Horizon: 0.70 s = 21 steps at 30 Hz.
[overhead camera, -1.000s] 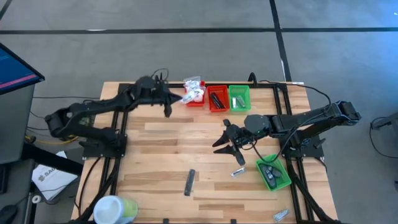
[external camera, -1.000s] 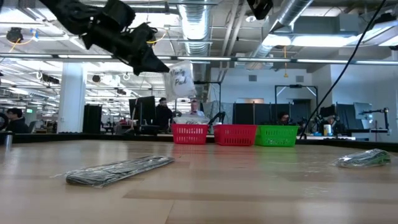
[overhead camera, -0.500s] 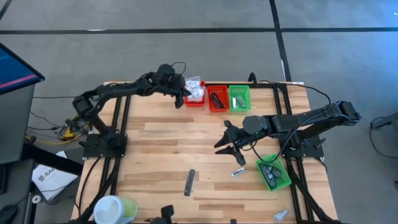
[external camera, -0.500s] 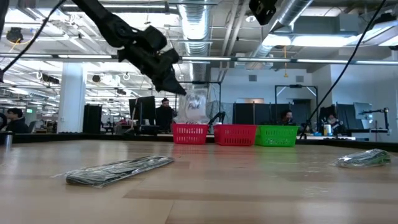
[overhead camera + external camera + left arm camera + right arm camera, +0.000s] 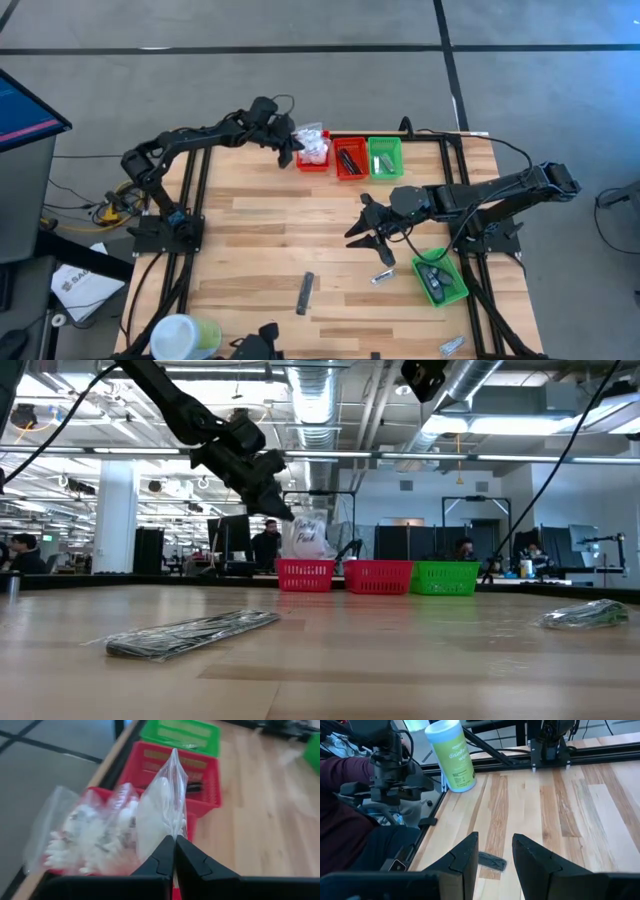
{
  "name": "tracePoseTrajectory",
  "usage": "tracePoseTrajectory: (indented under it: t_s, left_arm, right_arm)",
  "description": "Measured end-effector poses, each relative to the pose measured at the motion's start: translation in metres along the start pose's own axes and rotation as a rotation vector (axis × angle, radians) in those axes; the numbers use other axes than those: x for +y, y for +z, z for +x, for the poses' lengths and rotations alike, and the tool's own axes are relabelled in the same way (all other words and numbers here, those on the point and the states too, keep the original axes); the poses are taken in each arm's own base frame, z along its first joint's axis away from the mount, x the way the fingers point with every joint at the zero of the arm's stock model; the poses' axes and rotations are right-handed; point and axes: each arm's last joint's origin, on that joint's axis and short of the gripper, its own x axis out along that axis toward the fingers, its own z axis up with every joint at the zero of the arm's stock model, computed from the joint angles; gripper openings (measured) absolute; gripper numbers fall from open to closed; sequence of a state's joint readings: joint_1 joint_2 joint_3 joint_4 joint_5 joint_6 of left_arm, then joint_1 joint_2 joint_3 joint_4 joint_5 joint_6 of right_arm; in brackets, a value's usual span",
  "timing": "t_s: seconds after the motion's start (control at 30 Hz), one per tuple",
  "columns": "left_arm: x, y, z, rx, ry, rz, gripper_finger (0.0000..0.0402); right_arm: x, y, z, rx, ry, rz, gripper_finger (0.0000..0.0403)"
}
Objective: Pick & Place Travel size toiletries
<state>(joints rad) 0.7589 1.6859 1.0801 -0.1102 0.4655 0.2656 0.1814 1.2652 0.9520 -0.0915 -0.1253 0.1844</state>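
Observation:
My left gripper [image 5: 291, 151] is at the table's far edge, shut on a clear packet of white pieces [image 5: 161, 815]. The packet hangs over the left red bin [image 5: 316, 160], which holds more such white packets [image 5: 85, 835]. My right gripper [image 5: 366, 236] hovers open above the middle of the table with nothing between its fingers. A dark wrapped stick [image 5: 305, 292] and a silvery sachet [image 5: 383, 276] lie flat on the wood nearer the front edge. My left gripper pinches the packet's near edge [image 5: 174, 833] between its two shut fingertips. The fingers slant down to the right. The packet hangs below and beyond them [image 5: 304, 537], upright, at the red bin's rim; whether it touches the packets inside, I cannot tell.
A second red bin [image 5: 349, 158] and a green bin [image 5: 385, 157] stand beside the first. Another green bin [image 5: 440, 281] with dark items sits at the right, and a sachet [image 5: 452, 346] lies near the front edge. A white-and-green tub [image 5: 185, 335] stands front left. A person's sleeve [image 5: 340, 800] shows beyond the table.
My left gripper has carried the packet toward the table's far edge and to the right, sinking as it went. The packet, which hung high above the table, now hangs low over the left red bin.

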Motion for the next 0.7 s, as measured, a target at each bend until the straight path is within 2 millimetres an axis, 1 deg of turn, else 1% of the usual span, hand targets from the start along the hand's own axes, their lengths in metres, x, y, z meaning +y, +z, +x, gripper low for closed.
tracePoseTrajectory:
  t_s: [0.13,0.6,0.7]
  left_arm:
    - [-0.0036,-0.0012,0.0009,0.008,-0.046,0.028,0.0001]
    - [-0.002,-0.0033,-0.0002,0.024,-0.044,0.02,0.0]
    - [-0.0006,-0.0056,0.0036,0.036,-0.042,0.019,0.0]
  right_arm:
    - [0.0001,0.0004,0.0,-0.004,0.001,0.0,0.0113]
    - [0.0003,0.0016,0.0,-0.017,0.003,-0.005,0.0113]
    - [0.0003,0.0016,0.0,-0.017,0.003,-0.006,0.0113]
